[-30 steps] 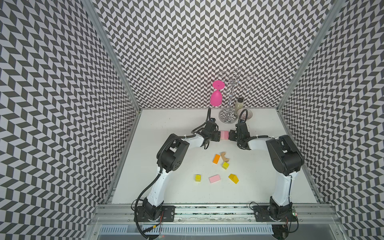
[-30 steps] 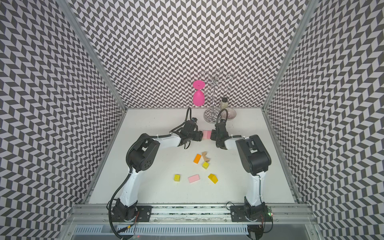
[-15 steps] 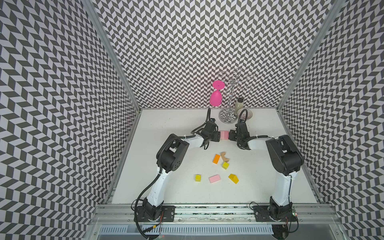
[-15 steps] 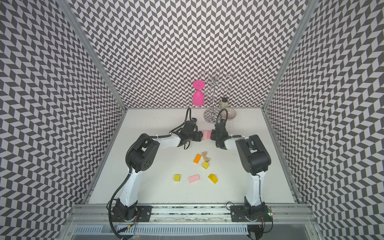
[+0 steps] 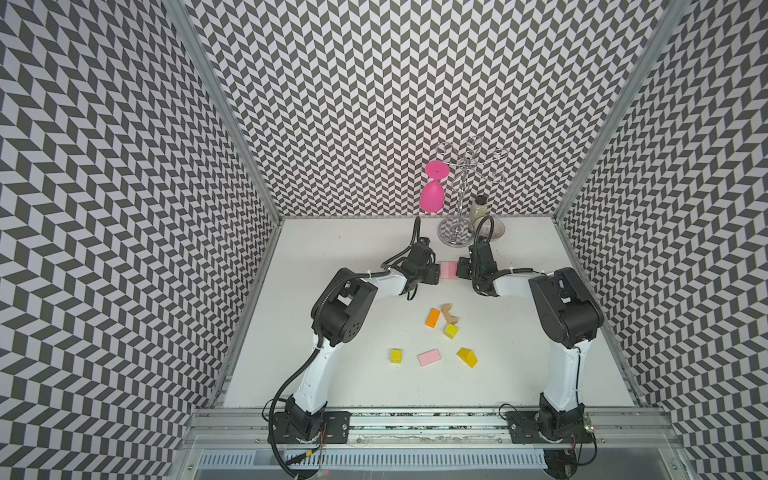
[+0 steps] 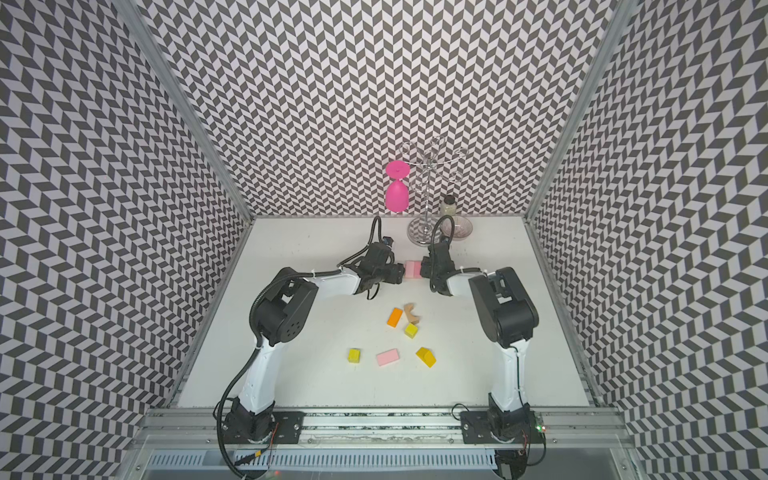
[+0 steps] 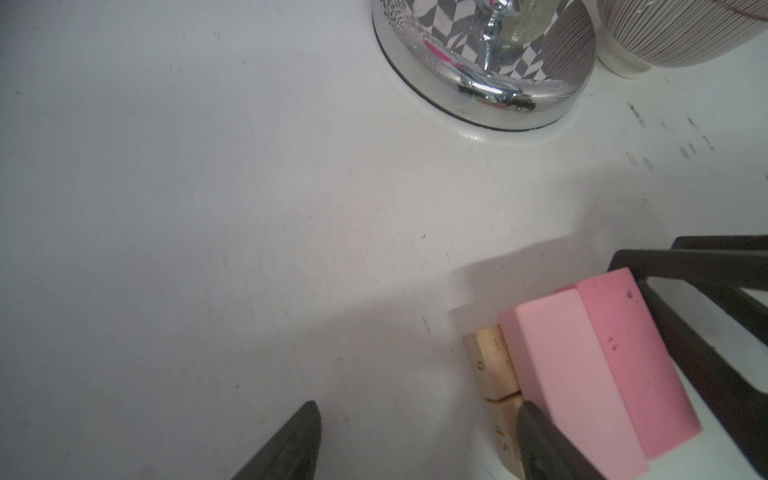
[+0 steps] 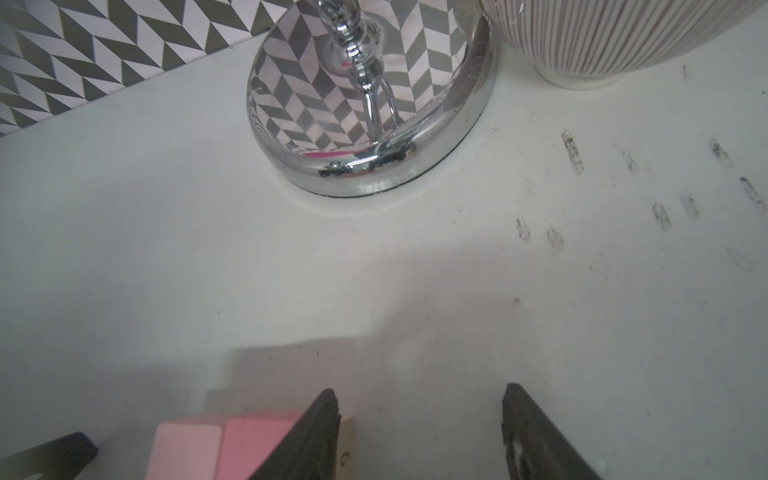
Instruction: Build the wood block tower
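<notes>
1. Left claw (image 7: 419, 409): jaws fairly wide with nothing between them. It sits at 9 o'clock of the tower, and one finger (image 7: 540, 449) looks to rest against the pale pink bar (image 7: 573, 374).
2. Tower (image 5: 447, 269): on the far middle of the bench (image 5: 332, 249). The pale pink bar and a darker pink bar (image 7: 631, 353) lie side by side on tan bars (image 7: 492, 370). The chrome stand (image 5: 455, 232) is near at 12 o'clock.
3. Right claw (image 8: 419, 390): jaws apart and empty, at 3 o'clock of the tower. One finger (image 8: 307, 436) is against the darker pink bar.
4. Loose stock at 6 o'clock of the tower: yellow cube (image 5: 396, 356), loose pink bar (image 5: 429, 357), orange bar (image 5: 432, 318), tan arch (image 5: 449, 313), second yellow cube (image 5: 451, 331), yellow roof piece (image 5: 467, 357).

Handling note: the step appears to be squaring the pink layer. Press evenly and slowly from both sides so the bars close flush without sliding off the tan base. Withdraw straight toward 9 and 3 o'clock, clear of the stand.
</notes>
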You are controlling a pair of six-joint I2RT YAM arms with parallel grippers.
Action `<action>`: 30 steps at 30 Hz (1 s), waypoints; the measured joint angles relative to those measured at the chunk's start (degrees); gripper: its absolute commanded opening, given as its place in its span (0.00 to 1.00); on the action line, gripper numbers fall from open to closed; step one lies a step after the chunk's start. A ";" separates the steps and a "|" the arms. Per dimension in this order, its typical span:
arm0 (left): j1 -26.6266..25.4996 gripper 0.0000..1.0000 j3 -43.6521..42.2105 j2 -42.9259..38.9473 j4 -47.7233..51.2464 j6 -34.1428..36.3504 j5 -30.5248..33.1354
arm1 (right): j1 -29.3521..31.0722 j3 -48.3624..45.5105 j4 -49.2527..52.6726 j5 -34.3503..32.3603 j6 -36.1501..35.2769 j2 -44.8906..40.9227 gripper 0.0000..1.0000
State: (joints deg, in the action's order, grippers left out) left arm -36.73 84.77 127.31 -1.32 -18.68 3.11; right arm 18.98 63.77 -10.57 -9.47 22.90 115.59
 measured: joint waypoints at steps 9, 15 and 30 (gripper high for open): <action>0.00 0.76 -0.17 -0.15 0.02 0.02 -0.02 | 0.00 0.70 0.31 -0.09 0.02 0.52 0.62; 0.00 0.76 -0.42 -0.31 0.02 0.02 -0.04 | 0.00 0.70 0.31 -0.66 0.07 0.52 0.67; 0.00 0.76 -0.72 -0.37 -0.39 0.20 -0.04 | -0.72 -6.10 0.92 -5.31 3.96 -5.03 0.78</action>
State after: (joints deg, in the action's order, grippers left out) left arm -36.73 84.05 126.93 -1.72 -18.48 3.07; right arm 18.26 57.67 -9.65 -14.79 26.85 110.56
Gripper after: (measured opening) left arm 0.757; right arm 0.782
